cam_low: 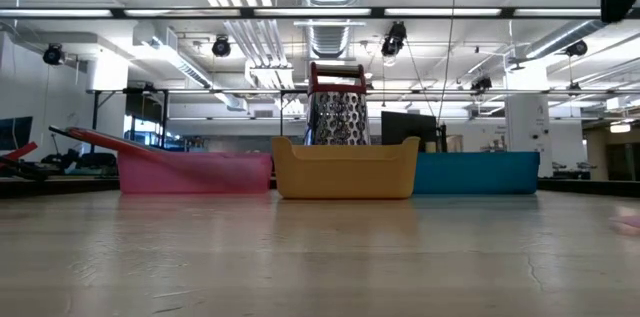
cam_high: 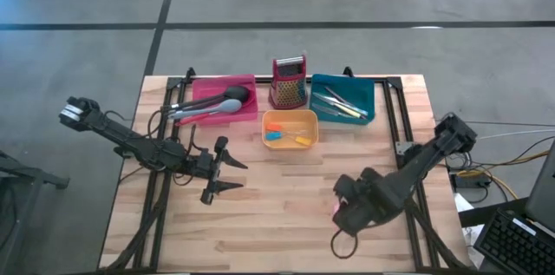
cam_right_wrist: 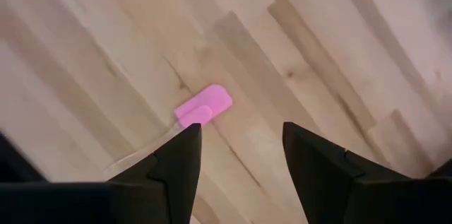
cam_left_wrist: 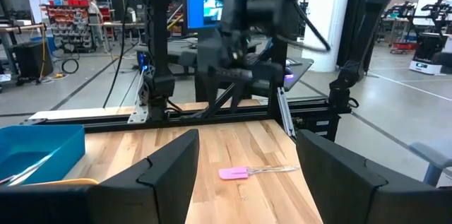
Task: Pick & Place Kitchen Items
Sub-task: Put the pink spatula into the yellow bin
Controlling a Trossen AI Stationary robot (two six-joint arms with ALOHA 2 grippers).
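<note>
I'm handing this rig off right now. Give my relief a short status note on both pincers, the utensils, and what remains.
Left pincer: open, empty, waiting over the table's left-middle.
Right pincer: open, empty, pointing down just above the pink spatula, which lies loose on the wood at front right.
Done: long spoons in the pink tray, small pieces in the orange tray, slim utensils in the teal tray.
Left: grasp the pink spatula and place it in a tray. Red grater stays.
</note>
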